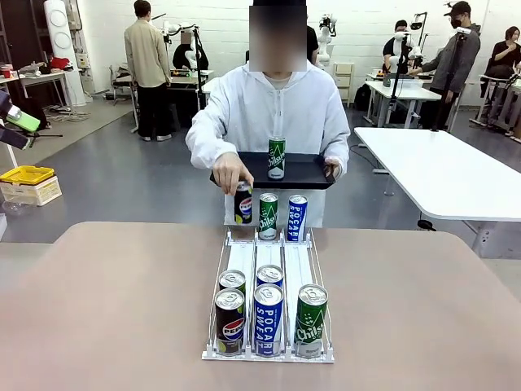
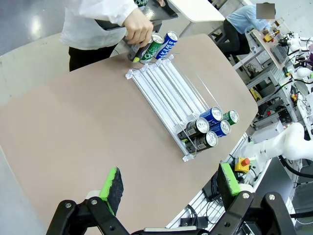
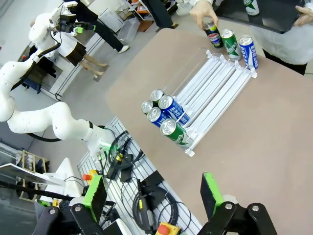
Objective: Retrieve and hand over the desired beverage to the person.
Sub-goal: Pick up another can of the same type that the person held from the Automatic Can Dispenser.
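On beige table [image 1: 106, 301], white rack [image 1: 242, 257] of cans [image 1: 268, 319]; grey floor [image 1: 122, 179] beyond.

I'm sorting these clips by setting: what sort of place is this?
Probably a robotics lab: a white robot arm mounted near an emergency-stop button, white work tables with people at them farther off, and a can rack set out as if for a trial.
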You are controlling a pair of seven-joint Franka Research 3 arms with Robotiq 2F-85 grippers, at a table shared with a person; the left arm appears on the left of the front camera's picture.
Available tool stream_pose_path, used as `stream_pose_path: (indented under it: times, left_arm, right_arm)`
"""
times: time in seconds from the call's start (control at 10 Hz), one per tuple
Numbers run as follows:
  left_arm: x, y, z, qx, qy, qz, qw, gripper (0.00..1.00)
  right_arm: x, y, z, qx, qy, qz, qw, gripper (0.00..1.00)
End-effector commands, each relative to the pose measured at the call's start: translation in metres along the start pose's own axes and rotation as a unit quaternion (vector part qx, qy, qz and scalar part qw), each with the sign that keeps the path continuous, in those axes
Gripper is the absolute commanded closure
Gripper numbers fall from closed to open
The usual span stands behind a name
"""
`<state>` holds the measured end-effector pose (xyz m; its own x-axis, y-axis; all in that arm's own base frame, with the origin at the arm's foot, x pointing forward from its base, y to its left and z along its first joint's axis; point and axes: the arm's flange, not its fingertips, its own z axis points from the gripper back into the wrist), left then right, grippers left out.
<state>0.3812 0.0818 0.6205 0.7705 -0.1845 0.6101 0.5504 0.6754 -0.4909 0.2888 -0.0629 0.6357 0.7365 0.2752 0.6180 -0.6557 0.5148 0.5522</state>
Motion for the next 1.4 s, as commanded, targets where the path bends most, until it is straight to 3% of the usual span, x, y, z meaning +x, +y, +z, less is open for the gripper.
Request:
stream_pose_path:
  times: [0.0,1.3]
  left_arm:
    - [-0.0002,0.0013,0.0004,-0.01,-0.007,-0.007,1.0,0.0]
    - [-0.0002,0.0013,0.0004,-0.01,-0.007,-0.007,1.0,0.0]
  right_arm:
    - [0.002,-0.0003,-0.0007,0.013,-0.009,0.008,1.0,0.0]
    - [0.002,-0.0003,-0.0007,0.013,-0.009,0.008,1.0,0.0]
